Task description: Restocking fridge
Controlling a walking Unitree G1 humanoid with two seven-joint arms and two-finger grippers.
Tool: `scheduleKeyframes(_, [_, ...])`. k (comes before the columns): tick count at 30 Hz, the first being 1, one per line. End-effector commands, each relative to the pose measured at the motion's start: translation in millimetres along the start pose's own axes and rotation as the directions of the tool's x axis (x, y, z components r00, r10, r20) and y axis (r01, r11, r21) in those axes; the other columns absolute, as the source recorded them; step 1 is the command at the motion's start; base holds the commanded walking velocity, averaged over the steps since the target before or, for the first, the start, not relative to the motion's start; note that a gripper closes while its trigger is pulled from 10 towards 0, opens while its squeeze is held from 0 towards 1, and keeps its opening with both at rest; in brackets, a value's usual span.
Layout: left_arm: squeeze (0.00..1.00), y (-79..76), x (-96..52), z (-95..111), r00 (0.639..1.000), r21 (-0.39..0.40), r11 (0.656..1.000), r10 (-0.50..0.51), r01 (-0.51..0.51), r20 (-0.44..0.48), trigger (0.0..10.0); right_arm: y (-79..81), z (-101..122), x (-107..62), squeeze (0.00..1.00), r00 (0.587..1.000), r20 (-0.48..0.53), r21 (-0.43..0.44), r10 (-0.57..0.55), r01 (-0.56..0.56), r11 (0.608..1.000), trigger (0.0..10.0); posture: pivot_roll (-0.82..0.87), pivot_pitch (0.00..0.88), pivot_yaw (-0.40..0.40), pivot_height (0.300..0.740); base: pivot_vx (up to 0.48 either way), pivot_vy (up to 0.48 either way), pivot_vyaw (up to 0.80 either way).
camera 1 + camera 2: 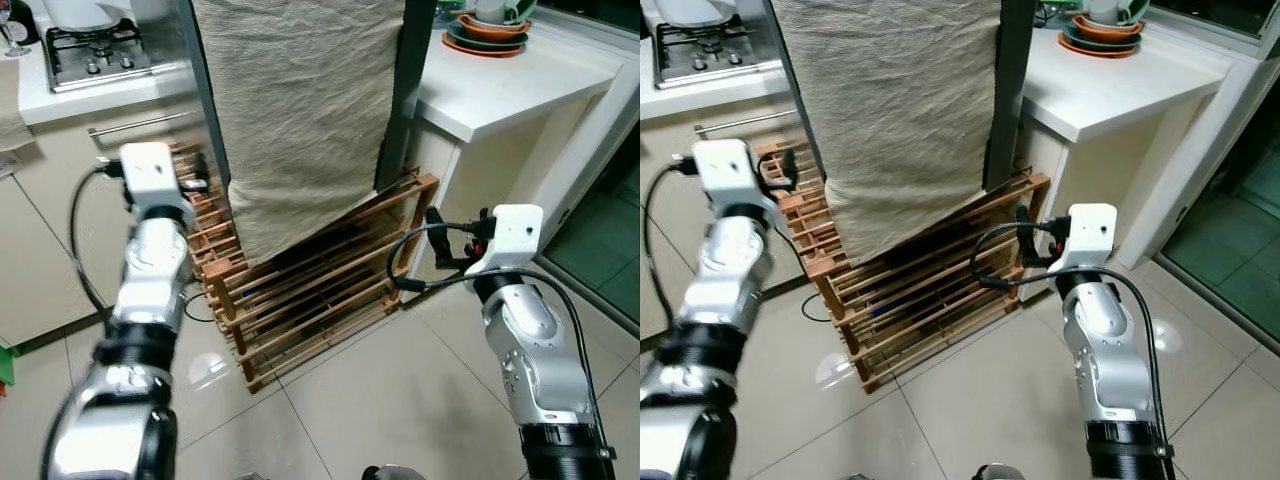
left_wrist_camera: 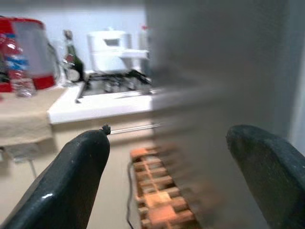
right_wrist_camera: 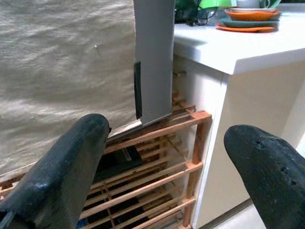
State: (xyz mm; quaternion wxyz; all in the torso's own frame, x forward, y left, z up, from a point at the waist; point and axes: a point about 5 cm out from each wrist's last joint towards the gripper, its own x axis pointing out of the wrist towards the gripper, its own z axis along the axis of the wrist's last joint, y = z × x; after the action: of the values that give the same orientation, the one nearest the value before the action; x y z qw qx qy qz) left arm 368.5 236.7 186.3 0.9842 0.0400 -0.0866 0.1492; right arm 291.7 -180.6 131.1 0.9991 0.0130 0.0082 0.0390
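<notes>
Fridge (image 1: 405, 90), a tall grey metal slab draped in creased beige cloth (image 1: 300, 110), stands on a slatted wooden rack (image 1: 310, 290) beside the white counter's (image 1: 520, 85) edge. Left gripper (image 2: 167, 176) and right gripper (image 3: 176, 167) gape, empty. Risk: fingers could snag the cloth or the slats.

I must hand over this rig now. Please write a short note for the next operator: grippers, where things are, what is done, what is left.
Left gripper: open, empty, raised beside the cloth-covered fridge, toward the stove.
Right gripper: open, empty, facing the fridge's lower corner and the wooden rack under it.
Fridge stands on the rack, between the stove counter and the white counter with stacked dishes.
Done: nothing visible; the beige cloth hangs over the fridge front and no item is held.
Left: likely open the fridge, fetch items, load them.
</notes>
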Motion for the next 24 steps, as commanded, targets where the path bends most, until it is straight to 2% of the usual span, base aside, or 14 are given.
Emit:
scheduleKeyframes(1, [0.00,-2.8,2.7,-2.5,1.000,0.005,1.000,-0.017,0.017,-0.016,10.0,0.4,6.1,-1.5,0.00,1.000,0.019,-0.010,0.000,0.000,1.000,10.0,-0.14,0.000,0.038,0.740,0.000,0.000,0.00])
scheduleKeyframes(4, [0.00,-4.6,4.9,-3.2,0.999,0.001,0.999,-0.038,0.038,-0.025,10.0,0.6,4.6,-3.7,0.00,1.000,0.013,-0.008,-0.002,0.002,1.000,10.0,-0.14,0.000,0.040,0.740,0.000,0.000,0.00])
scheduleKeyframes(8, [0.00,-12.0,10.0,-6.8,0.993,-0.049,0.993,-0.106,0.103,-0.058,10.0,3.7,0.2,-9.1,0.00,1.000,-0.005,-0.008,0.006,-0.006,1.000,10.0,-0.15,0.000,0.049,0.740,0.000,0.000,0.00])
scheduleKeyframes(13, [0.00,-15.6,16.5,-5.9,0.985,-0.060,0.988,-0.149,0.145,-0.084,10.0,3.0,-1.0,-13.1,0.00,1.000,-0.011,-0.006,0.000,0.000,1.000,10.0,-0.17,0.000,0.058,0.740,0.000,0.000,0.00])
scheduleKeyframes(16, [0.00,-23.3,20.1,-1.9,0.980,-0.059,0.983,-0.181,0.176,-0.088,10.0,1.3,-1.7,-15.8,0.00,1.000,-0.017,-0.008,-0.008,0.008,1.000,10.0,-0.18,0.000,0.063,0.740,0.000,0.000,0.00])
scheduleKeyframes(18, [0.00,-35.5,20.4,3.1,0.968,-0.076,0.968,-0.242,0.237,-0.064,10.0,0.0,-1.6,-17.5,0.00,1.000,-0.018,-0.009,-0.015,0.015,1.000,10.0,-0.18,0.000,0.067,0.740,0.000,0.000,0.00])
scheduleKeyframes(20, [0.00,-46.5,18.7,6.2,0.954,-0.086,0.952,-0.297,0.293,-0.037,10.0,-1.0,-1.1,-18.6,0.00,1.000,-0.018,-0.012,-0.021,0.021,1.000,10.0,-0.19,0.000,0.070,0.740,0.000,0.000,0.00])
scheduleKeyframes(24, [0.00,-57.6,12.5,1.9,0.936,-0.100,0.933,-0.350,0.345,-0.028,10.0,-2.5,-2.8,-20.2,0.00,0.999,-0.027,-0.017,-0.025,0.024,1.000,10.0,-0.19,0.000,0.074,0.740,0.000,0.000,0.00])
